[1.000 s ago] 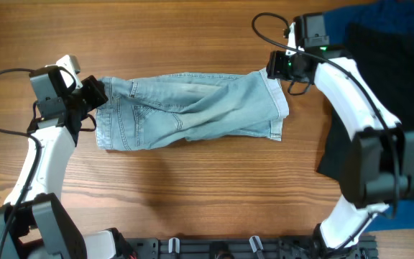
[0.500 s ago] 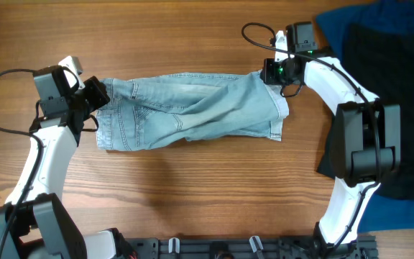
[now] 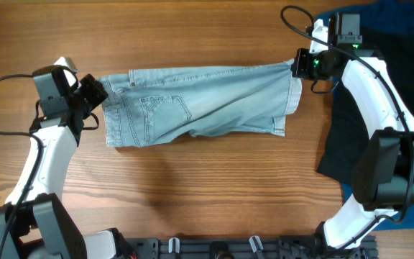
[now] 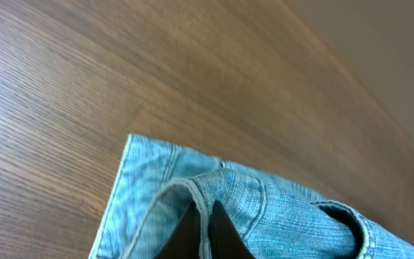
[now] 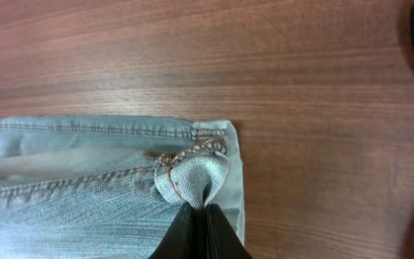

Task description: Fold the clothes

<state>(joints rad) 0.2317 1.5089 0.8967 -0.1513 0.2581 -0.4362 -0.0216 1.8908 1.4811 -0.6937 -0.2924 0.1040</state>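
Note:
The clothes (image 3: 200, 104) are light blue denim shorts, stretched flat across the upper middle of the table with a stitched back pocket facing up. My left gripper (image 3: 100, 95) is shut on the waistband at the shorts' left end; in the left wrist view its fingertips (image 4: 205, 219) pinch a raised fold of denim (image 4: 243, 208). My right gripper (image 3: 298, 66) is shut on the cuffed hem at the top right corner. The right wrist view shows that gripper (image 5: 205, 212) pinching a bunched corner of the hem (image 5: 196, 173).
A large black garment (image 3: 394, 79) lies on a dark blue cloth (image 3: 387, 18) at the right edge of the table, under the right arm. Bare wooden tabletop (image 3: 192, 194) runs in front of the shorts down to the black rail along the front edge.
My right gripper shut on the hem corner and pulled it right and slightly back. The shorts went from wrinkled and bunched to stretched out flat. The left gripper stayed in place.

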